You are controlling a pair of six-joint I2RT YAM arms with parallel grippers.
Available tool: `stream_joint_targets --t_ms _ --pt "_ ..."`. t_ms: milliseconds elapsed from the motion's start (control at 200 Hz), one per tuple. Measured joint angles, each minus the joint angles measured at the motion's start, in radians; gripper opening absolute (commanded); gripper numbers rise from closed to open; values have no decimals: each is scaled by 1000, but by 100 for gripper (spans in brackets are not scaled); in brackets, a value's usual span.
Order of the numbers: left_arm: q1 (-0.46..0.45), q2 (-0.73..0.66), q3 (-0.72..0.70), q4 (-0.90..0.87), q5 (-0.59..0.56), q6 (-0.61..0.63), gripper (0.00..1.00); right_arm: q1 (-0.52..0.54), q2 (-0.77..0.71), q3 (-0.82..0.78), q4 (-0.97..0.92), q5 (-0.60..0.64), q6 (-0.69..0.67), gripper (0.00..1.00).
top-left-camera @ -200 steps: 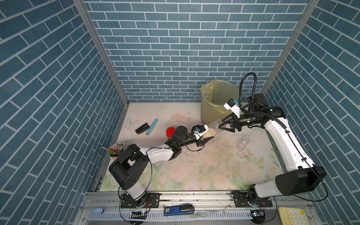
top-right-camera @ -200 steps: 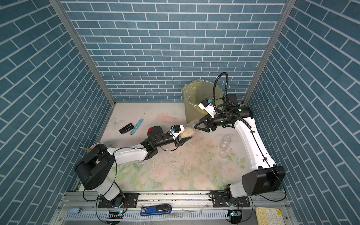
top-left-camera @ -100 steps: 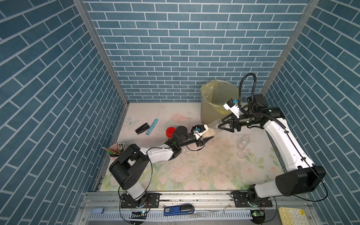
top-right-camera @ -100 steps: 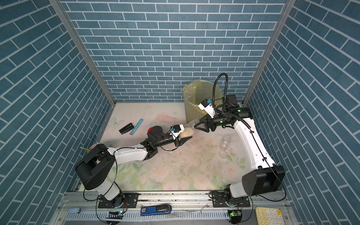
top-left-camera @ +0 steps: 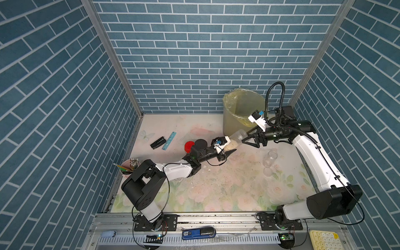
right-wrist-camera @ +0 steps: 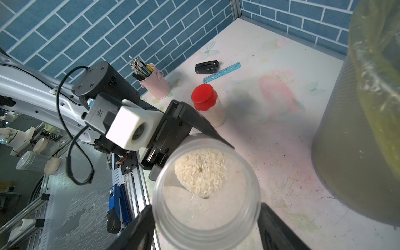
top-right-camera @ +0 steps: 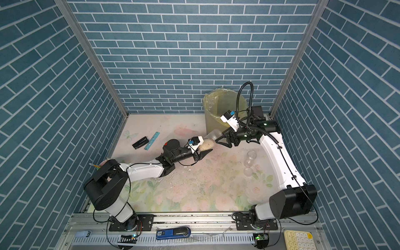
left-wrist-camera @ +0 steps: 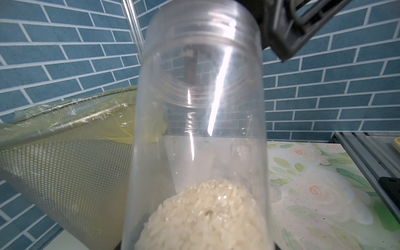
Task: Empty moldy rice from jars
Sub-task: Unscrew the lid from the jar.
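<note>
Seen head-on from the right wrist view only: open mouth of jar (right-wrist-camera: 205,194) between the spread jaws of right claw (right-wrist-camera: 204,208), contact not determinable, with moldy rice (right-wrist-camera: 201,173) heaped at the far base, in the clenched grip of left claw (top-left-camera: 229,149). Shown in both top views alone: arms stretched toward each other, jar tilted between the claws beside the bin (top-left-camera: 233,123).

Blue brick-pattern walls (top-left-camera: 194,54) w/ white grout; pastel floral mat (top-left-camera: 216,190). Clear jar (right-wrist-camera: 205,220), beige-white moldy rice (right-wrist-camera: 201,171); red cap (right-wrist-camera: 204,96) at left; yellow bag (top-left-camera: 244,106) in far translucent bin (top-left-camera: 231,124); pink cup (right-wrist-camera: 154,84), blue ruler (right-wrist-camera: 221,72).
</note>
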Motion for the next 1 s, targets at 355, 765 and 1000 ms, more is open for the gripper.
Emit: stream_joint_targets --t_ms 355,765,1000 --pt "2 0 0 0 -15 -2 21 0 -36 -36 39 40 43 88" --pt "3 -21 0 0 -26 2 21 -48 -128 -143 90 82 66 90" --pt "3 -29 0 2 -44 11 21 -62 -242 -216 155 156 255 88"
